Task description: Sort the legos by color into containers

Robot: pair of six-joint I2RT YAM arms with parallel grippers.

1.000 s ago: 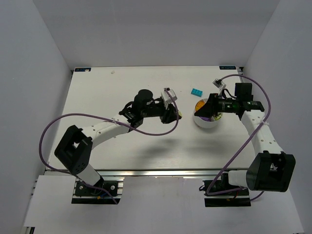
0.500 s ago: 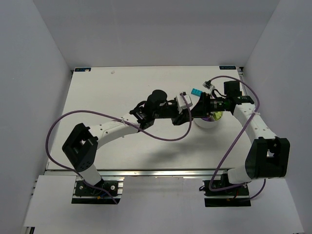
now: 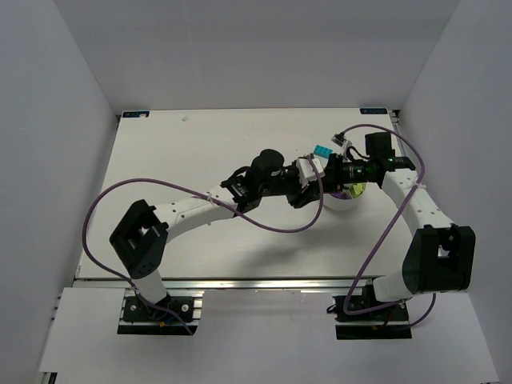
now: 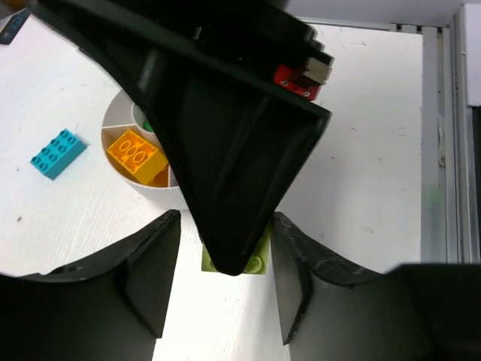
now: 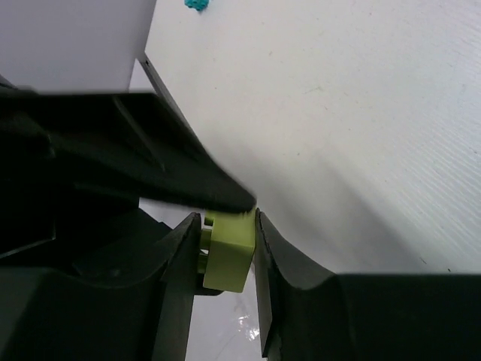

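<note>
The lime-yellow brick sits clamped between the two fingers of the right end effector, which press on its opposite sides. In the left wrist view it lies just outside the wall of the white bowl, not in any compartment (whether it touches the table cannot be told). The left end effector is open around it. Its fingers stand wider than the brick, with a clear gap on one side, and the right arm's black end effector fills most of the room between them.

In the bowl, an orange brick lies in one wedge and a bit of green shows in the next. A cyan brick lies alone on the table, beside the bowl but apart from it.

From above, both end effectors meet over the bowl's left rim, in the right rear part of the table, so they are crowded tight (the bowl is mostly hidden under them). Wide bare table lies to the left and toward the arm bases. The rear edge is near, and the right edge is not far off. A purple cable loops below the left arm.
</note>
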